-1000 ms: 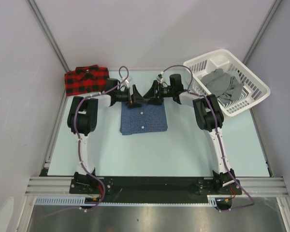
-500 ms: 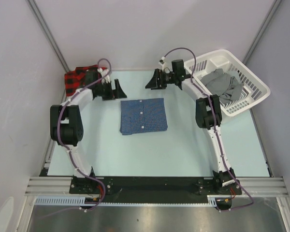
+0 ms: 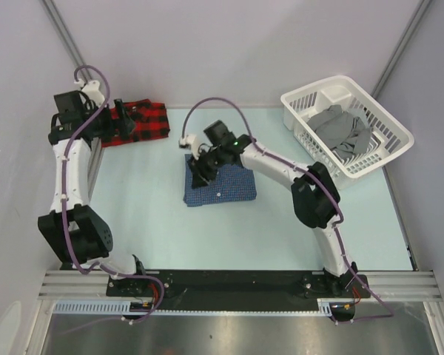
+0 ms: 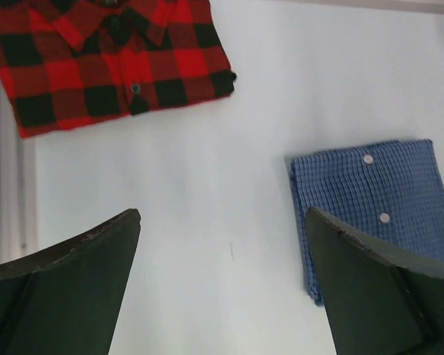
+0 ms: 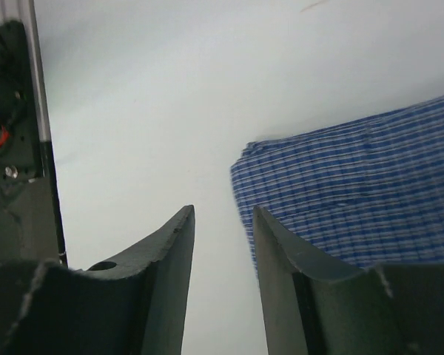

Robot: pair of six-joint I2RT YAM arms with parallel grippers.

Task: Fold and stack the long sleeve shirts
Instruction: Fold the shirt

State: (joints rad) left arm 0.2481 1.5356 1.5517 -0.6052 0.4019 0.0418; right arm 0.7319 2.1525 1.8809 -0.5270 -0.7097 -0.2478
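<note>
I am hovering my narrowly parted, empty right pincer (image 5: 222, 222) at the left edge of the folded dark blue checked cloth shirt (image 5: 355, 200); catching only one layer risks unfolding it.

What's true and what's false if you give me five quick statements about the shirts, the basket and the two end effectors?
1. The blue shirt lies folded on the table. True.
2. The red shirt is stacked on the blue shirt. False: they lie apart, with the red shirt at the far left of the table.
3. The basket is empty. False: grey clothes lie in it.
4. The left end effector is open and holds nothing. True.
5. The right end effector hangs over the basket. False: it is at the edge of the blue shirt, with its fingers slightly apart.
</note>
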